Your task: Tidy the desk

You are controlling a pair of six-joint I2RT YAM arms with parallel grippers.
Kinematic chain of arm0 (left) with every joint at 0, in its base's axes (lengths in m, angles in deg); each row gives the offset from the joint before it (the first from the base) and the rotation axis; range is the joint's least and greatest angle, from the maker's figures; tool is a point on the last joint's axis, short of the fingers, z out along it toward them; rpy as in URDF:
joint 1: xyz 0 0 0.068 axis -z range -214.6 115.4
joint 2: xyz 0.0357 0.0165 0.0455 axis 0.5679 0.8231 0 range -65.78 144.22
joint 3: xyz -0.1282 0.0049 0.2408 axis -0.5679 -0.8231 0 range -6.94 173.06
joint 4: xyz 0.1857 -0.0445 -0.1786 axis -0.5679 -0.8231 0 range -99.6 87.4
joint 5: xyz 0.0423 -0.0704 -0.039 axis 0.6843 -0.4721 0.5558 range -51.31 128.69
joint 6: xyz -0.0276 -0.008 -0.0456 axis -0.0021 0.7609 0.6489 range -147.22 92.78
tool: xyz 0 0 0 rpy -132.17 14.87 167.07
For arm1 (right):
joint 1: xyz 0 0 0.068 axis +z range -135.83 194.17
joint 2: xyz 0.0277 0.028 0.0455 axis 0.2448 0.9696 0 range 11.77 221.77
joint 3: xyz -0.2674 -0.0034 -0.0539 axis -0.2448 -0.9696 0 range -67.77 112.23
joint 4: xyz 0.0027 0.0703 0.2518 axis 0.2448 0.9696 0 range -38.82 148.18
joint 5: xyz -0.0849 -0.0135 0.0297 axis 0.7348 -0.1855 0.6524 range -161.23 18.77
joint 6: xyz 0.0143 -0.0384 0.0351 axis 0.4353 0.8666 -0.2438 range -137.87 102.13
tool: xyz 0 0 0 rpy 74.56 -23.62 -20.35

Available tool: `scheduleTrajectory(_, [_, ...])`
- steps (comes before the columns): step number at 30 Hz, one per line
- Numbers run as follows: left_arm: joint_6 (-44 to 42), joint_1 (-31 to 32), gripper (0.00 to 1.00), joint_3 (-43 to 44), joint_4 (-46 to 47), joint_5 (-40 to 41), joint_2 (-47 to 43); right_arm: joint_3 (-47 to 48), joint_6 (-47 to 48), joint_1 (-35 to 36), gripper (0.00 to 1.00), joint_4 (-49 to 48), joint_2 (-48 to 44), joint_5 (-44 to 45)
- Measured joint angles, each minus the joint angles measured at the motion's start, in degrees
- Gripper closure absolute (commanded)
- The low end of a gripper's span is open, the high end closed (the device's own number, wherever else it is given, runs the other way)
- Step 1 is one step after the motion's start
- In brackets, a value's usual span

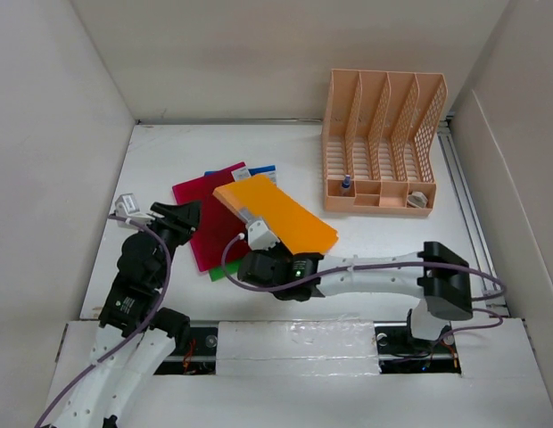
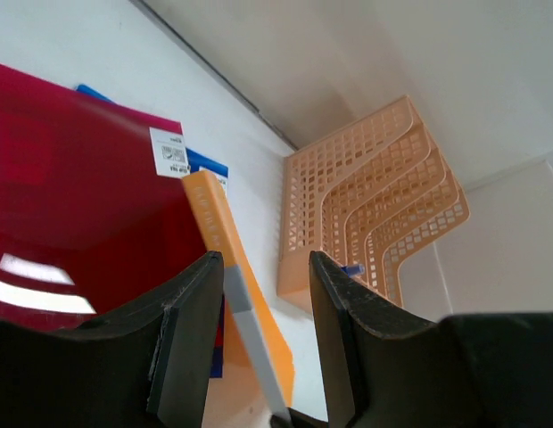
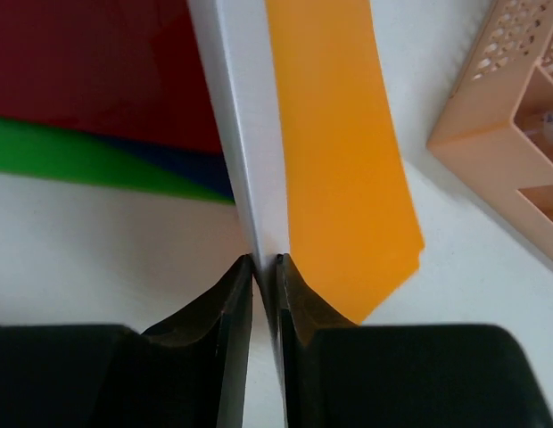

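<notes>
Two end effectors are held over the white counter point(image 1: 169, 156). The right end effector point(image 3: 265, 264) is pressed together on the grey spine of an orange folder point(image 3: 339, 134). The left end effector point(image 2: 263, 267) is spread and holds nothing, above a red folder point(image 2: 71, 169). Farther back, a peach file rack point(image 1: 383, 107) holds a blue-capped item point(image 1: 346, 184) in its front trays. It also holds a white roll point(image 1: 419, 198), seen only from overhead.

Overhead view looks down on the desk point(image 1: 392, 245); both close wrist views share the orange folder point(image 3: 339, 134)
</notes>
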Motion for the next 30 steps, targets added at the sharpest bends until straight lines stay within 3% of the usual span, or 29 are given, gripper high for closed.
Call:
scheduleTrajectory(6, [-1.42,0.00,0.56,2.32,-0.76,3.30,-3.69,-3.37,1.86,-0.15,1.00,-6.25,-9.35,1.77])
scheduleTrajectory(12, [-2.29,0.00,0.33,3.93,1.60,0.20,-1.53,-8.09,5.01,-0.26,1.00,-14.08,-16.90,-0.63])
scheduleTrajectory(16, [-1.55,0.00,0.27,2.54,4.61,-7.39,6.69,-9.68,4.87,-0.28,1.00,-16.41,-18.14,-2.67])
scheduleTrajectory(20, [0.81,0.02,0.17,-2.84,10.75,-18.88,20.85,-11.65,4.42,-0.28,1.00,-16.85,-18.16,-4.42])
scheduleTrajectory(25, [1.70,0.44,0.10,-4.61,13.57,-25.07,32.00,-13.25,3.98,-0.31,1.00,-17.44,-18.58,-5.77])
scheduleTrajectory(30, [3.72,0.48,0.10,-4.68,20.09,-27.69,36.70,-13.40,3.89,-0.31,1.00,-18.16,-19.17,-6.36])
